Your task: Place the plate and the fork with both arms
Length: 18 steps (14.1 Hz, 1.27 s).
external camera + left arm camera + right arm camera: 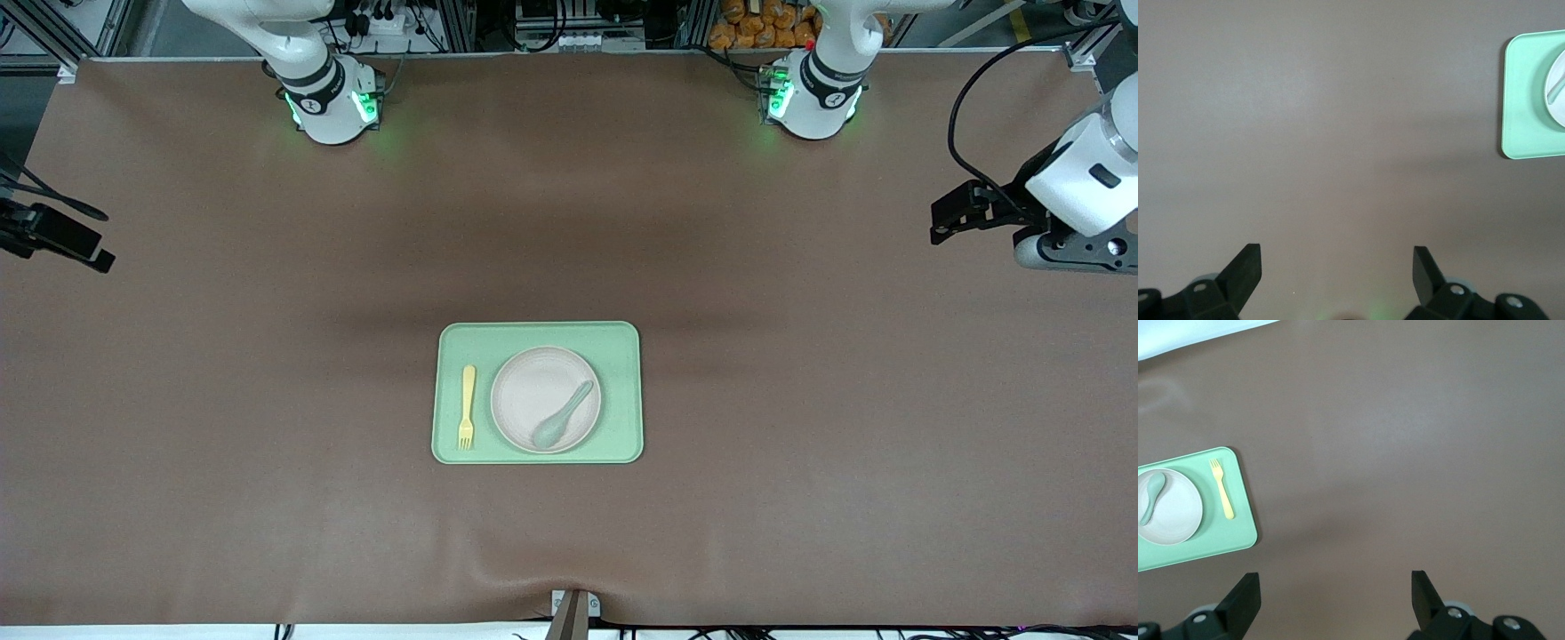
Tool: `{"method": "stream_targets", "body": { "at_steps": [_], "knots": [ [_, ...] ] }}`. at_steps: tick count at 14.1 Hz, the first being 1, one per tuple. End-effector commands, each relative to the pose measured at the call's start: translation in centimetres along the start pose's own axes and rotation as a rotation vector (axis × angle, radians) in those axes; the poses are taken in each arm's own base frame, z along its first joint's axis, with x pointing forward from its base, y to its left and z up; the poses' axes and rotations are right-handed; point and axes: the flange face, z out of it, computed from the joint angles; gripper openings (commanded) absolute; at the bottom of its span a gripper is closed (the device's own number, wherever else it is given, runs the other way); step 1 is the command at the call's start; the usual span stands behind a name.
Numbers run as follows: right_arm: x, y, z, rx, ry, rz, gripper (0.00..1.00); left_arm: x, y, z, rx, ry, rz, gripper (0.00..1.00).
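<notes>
Risk: spoon (563, 415) rests loose on the plate (545, 399); I judge any tilt in lifting would slide it off.
Plate: round, cream, on the green tray (537, 334).
Fork (467, 405): pale yellow, beside the plate.
My left gripper (1337, 267) and right gripper (1335, 587): spread wide, empty, over bare table.
</notes>
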Motion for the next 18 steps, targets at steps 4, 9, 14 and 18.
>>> {"method": "stream_targets", "body": {
  "at_steps": [4, 9, 14, 18],
  "knots": [
    [-3.4, 1.5, 0.5, 0.024, 0.046, 0.0, 1.0, 0.0, 0.1, -0.3, 0.02, 0.014, -0.008, 1.0],
    [-2.4, 1.7, -2.1, 0.012, 0.093, 0.003, 1.0, -0.1, 0.0, -0.3, 0.02, 0.013, -0.01, 1.0],
    [-2.0, 1.7, -1.7, 0.012, 0.092, 0.009, 1.0, -0.1, 0.1, -0.3, 0.02, 0.013, -0.008, 1.0],
    [-2.1, 1.4, -1.6, 0.012, 0.087, 0.009, 1.0, 0.0, 0.1, -0.3, 0.02, 0.014, -0.008, 1.0]
  ]
}}
